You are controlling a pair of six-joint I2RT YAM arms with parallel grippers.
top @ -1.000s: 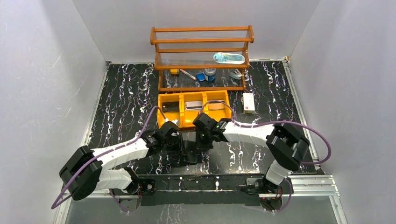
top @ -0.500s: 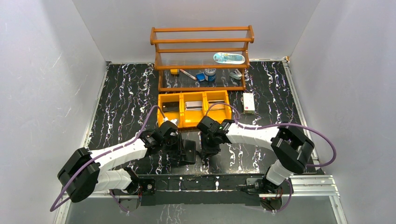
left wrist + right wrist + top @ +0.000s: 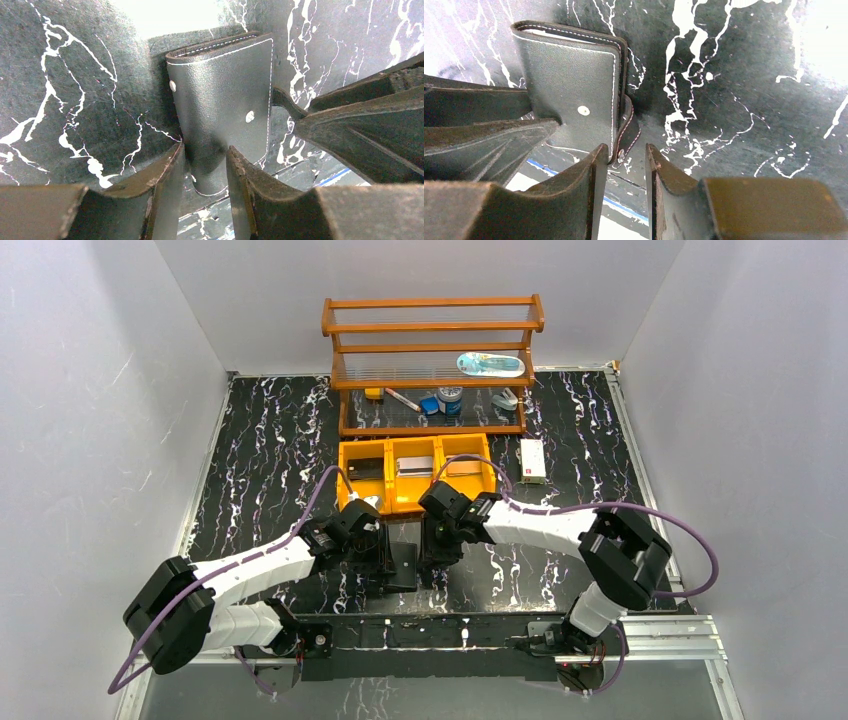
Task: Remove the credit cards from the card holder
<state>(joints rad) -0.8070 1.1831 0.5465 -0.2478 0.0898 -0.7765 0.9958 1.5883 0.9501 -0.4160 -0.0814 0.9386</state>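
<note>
The black card holder lies folded shut on the table between my two grippers. In the left wrist view its stitched black cover shows two snaps, and its near corner sits in the gap of my left gripper, whose jaws are open and do not pinch it. My right gripper is open too; the holder's snap strap hangs at its left fingertip, clear of the other finger. A white card edge shows in the holder. A tan-brown credit card lies in the yellow bin's right compartment.
The yellow three-compartment bin stands just behind the grippers, with flat pieces in its left and middle compartments. Behind it is a wooden shelf with small items. A white box lies to the bin's right.
Both grippers have opened wider. The card holder, spread broader between them a second ago, now lies narrower and folded shut on the table.
</note>
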